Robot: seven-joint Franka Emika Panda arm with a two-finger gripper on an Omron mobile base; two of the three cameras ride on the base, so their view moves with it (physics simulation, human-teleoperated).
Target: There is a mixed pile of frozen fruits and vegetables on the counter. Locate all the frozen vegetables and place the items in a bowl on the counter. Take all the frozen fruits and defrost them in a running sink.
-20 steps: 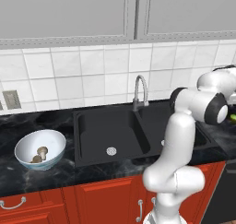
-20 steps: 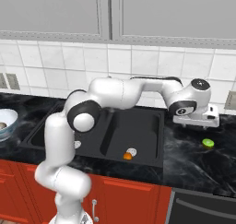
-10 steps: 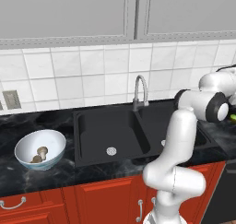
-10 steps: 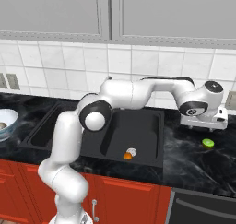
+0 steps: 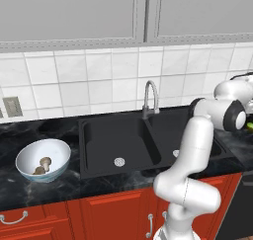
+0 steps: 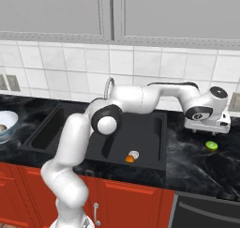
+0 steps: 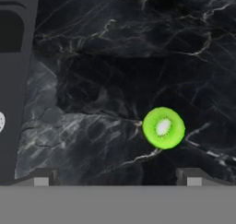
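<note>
My tool hangs over the black surface beyond the sink, its two tips spread to their widest and gripping nothing. The green fruit (cut face up, pale core showing) lies on the surface just ahead of my tips, nearer the right one than the left. The orange fruit sits by the drain in the sink to the left of my tool, and both mushrooms rest in the bowl far off past the sink. To take the green piece cleanly, I judge I should first centre it between the tips, then drop straight down and close gently, since a round frozen piece may squirt sideways.
</note>
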